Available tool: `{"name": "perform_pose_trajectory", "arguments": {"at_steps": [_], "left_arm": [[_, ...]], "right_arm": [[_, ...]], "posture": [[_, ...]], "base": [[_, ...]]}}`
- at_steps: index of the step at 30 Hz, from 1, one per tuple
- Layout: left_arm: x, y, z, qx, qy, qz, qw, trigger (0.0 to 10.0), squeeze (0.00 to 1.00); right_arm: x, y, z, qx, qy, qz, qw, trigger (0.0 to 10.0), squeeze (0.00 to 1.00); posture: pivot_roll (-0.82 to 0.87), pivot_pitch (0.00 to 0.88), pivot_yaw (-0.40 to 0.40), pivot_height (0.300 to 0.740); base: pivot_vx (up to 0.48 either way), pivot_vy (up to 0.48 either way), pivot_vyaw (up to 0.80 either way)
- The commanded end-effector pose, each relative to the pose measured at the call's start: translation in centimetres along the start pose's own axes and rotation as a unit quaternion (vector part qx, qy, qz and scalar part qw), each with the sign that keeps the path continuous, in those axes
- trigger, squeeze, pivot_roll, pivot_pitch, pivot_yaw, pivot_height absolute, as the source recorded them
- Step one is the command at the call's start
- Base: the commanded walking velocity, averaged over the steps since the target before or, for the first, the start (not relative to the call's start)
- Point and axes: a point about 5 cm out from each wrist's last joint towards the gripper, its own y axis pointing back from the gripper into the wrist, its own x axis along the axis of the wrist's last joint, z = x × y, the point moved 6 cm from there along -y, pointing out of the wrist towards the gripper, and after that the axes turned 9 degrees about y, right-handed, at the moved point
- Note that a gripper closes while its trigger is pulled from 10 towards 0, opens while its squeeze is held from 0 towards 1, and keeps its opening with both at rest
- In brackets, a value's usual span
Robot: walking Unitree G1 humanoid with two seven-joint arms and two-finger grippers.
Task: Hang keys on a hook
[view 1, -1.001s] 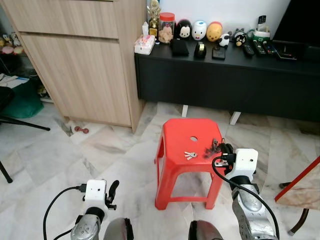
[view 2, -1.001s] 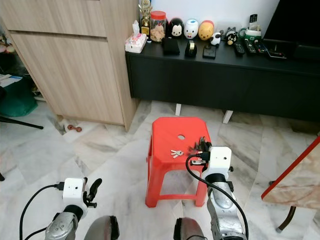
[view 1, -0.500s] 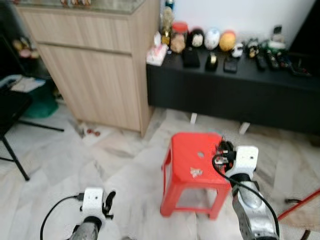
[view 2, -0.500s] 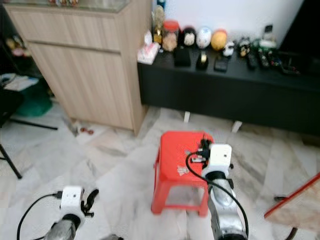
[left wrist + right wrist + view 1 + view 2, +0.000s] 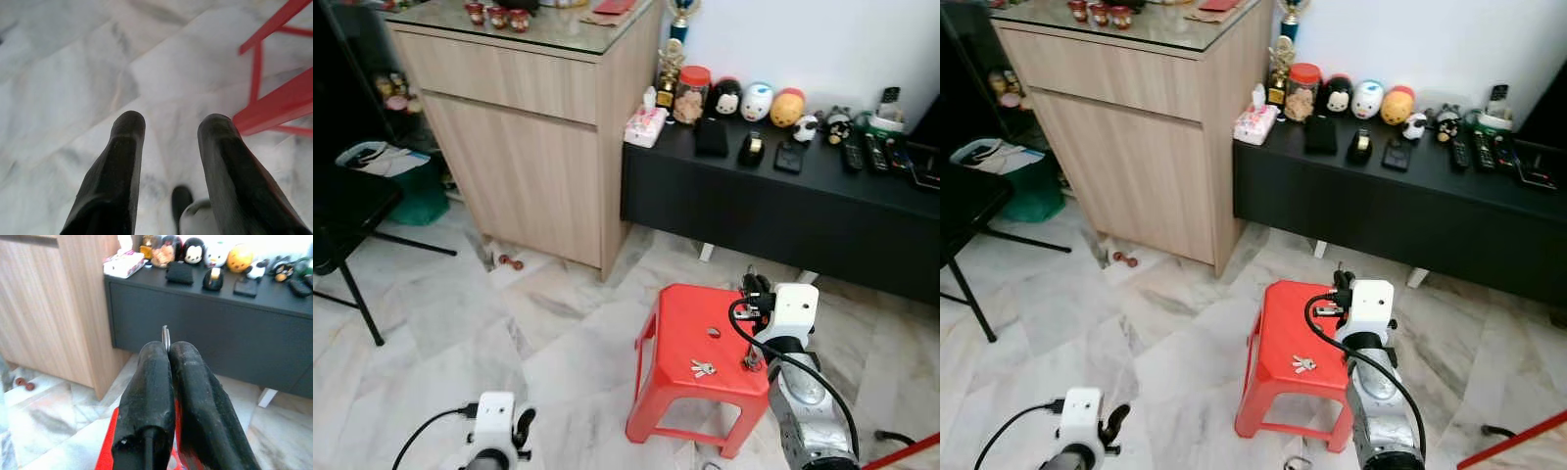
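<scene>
Right wrist view gives us the clearest look at the right tool. Its two black fingers are pressed together at the tips, and a thin metal ring sticks up edge-on from between the tips. We cannot tell what hangs from that ring, because the fingers hide everything below it.

In the head views this tool is raised over the back right part of a red stool, with its white wrist block and black cable just behind it. A small bunch of keys lies flat on the stool's seat. It sits near the front edge, apart from the tool and just in front of the round hole in the seat.

The left tool is low at the robot's side above the marble floor. Its fingers stand well apart and hold nothing. In its wrist view, red stool legs show off to one side.

Beyond the stool, a long black counter stands against the white wall. It carries a row of round toy figures, a jar, a tissue box and some remote controls. A tall wooden cabinet stands at the counter's left end, touching it.
</scene>
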Motion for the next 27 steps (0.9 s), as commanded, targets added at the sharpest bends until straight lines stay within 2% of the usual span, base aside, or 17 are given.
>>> {"name": "perform_pose_trajectory", "arguments": {"at_steps": [1,3,6,20,22,23,24,27], "left_arm": [[-2.4,0.8,-1.3,0.019,-0.005,-0.045,0.999,10.0,0.0],[-3.7,1.4,-2.1,0.029,0.0,-0.066,0.997,10.0,0.0],[-4.2,1.6,-2.2,0.029,0.001,-0.074,0.997,10.0,0.0],[-6.1,2.4,-1.4,0.026,0.006,-0.098,0.995,10.0,0.0],[-6.8,2.7,-1.5,0.032,0.01,-0.11,0.993,10.0,0.0],[-6.8,2.7,-1.5,0.032,0.01,-0.11,0.993,10.0,0.0],[-7.1,2.8,-1.5,0.031,0.009,-0.114,0.993,10.0,0.0],[-7.2,2.8,-1.3,0.029,0.009,-0.116,0.993,10.0,0.0]], "right_arm": [[0.1,-0.1,0.2,-0.005,-0.001,0.003,1.0,10.0,0.0],[0.1,-0.1,0.2,-0.005,-0.003,0.003,1.0,10.0,0.0],[0.0,-0.1,0.2,-0.005,-0.003,0.001,1.0,10.0,0.0],[-0.6,0.1,0.3,-0.01,-0.013,-0.016,1.0,10.0,0.0],[-2.1,0.5,0.5,-0.013,-0.017,-0.04,0.999,10.0,0.0],[-2.1,0.5,0.5,-0.013,-0.017,-0.04,0.999,10.0,0.0],[-3.7,1.0,0.9,-0.019,-0.007,-0.065,0.998,10.0,0.0],[-6.0,2.0,1.7,-0.026,0.012,-0.107,0.994,10.0,0.0]], "posture": [[-0.02,0.0,-0.056,0.74],[-0.01,0.0,-0.054,0.74],[-0.01,0.0,-0.055,0.74],[-0.02,0.0,-0.064,0.74],[-0.02,0.0,-0.065,0.74],[-0.02,0.0,-0.065,0.74],[-0.02,0.0,-0.066,0.74],[-0.02,0.005,-0.067,0.74]], "base": [[0.0,0.0,0.0],[0.0,0.0,0.0],[0.0,0.0,0.0],[0.0,0.0,0.0],[0.0,0.0,-0.29],[0.0,0.0,0.0],[0.0,0.0,0.0],[0.0,0.0,0.0]]}}
